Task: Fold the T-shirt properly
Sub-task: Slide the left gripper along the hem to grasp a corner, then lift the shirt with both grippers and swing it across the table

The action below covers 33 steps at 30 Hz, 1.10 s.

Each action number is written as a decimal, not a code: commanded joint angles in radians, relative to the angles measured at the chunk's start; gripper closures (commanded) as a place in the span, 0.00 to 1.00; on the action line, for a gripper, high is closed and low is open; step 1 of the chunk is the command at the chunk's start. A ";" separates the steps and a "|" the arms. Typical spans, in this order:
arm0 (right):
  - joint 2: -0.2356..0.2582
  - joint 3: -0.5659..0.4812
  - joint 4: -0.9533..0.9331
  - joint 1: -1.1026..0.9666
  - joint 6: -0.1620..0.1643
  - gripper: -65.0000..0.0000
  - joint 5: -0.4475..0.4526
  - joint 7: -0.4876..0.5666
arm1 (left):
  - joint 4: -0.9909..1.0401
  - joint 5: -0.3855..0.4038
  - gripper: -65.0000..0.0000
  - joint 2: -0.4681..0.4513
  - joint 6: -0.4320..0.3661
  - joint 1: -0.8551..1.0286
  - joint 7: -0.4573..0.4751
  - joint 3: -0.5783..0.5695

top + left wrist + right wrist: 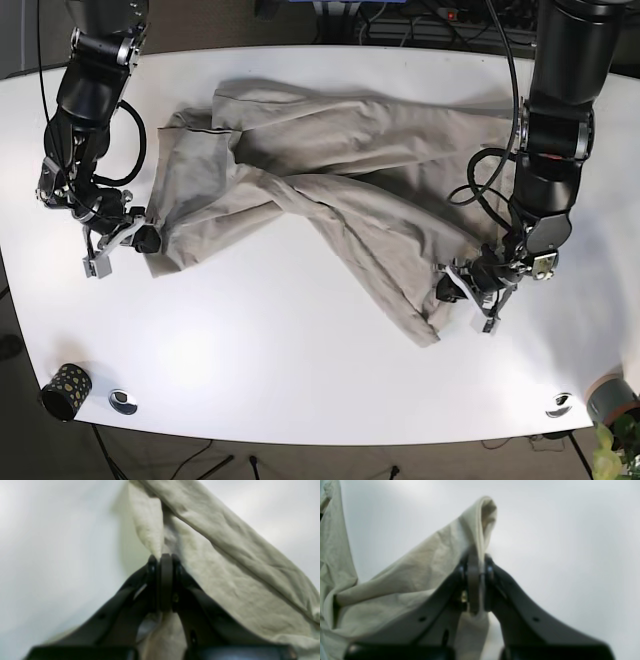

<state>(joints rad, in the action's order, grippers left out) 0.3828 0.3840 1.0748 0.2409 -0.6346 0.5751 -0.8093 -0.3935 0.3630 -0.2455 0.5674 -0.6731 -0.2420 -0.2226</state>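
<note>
The left claw (162,562) pinches a bunched edge of the pale T-shirt (330,190), and the right claw (475,565) is clamped on another edge. The shirt lies crumpled and twisted across the white table (300,370), so no neat fold shows yet; folding seems barely begun

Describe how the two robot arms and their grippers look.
Both arms are black, built of round segments, with black cables looping beside them. The left gripper and right gripper have dark curved fingers with rounded tips; pale grey parts sit at each wrist.
</note>
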 commanded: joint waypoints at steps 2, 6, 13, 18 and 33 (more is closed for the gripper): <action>0.018 0.003 0.089 -0.002 -0.006 1.00 0.018 -0.026 | -0.120 -0.031 1.00 -0.018 -0.013 0.029 -0.050 0.032; 0.018 0.003 0.167 -0.016 -0.004 1.00 0.018 -0.055 | -0.322 -0.031 1.00 -0.054 -0.020 0.112 -0.129 0.073; 0.028 -0.004 0.192 0.054 -0.004 1.00 0.012 -0.055 | -0.606 -0.031 1.00 -0.056 -0.085 0.174 -0.207 0.145; 0.055 -0.012 0.190 0.145 -0.004 1.00 0.012 -0.089 | -0.718 -0.031 1.00 -0.061 -0.111 0.174 -0.262 0.187; 0.133 -0.173 0.189 0.516 -0.003 1.00 0.010 -0.178 | -0.910 -0.114 1.00 -0.058 -0.111 0.014 -0.395 0.352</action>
<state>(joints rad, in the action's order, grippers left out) 0.4885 0.2195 1.2434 0.6834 -0.6342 0.5652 -1.0126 -1.2716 0.2443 -0.2932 0.4599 -0.6029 -0.6575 0.1192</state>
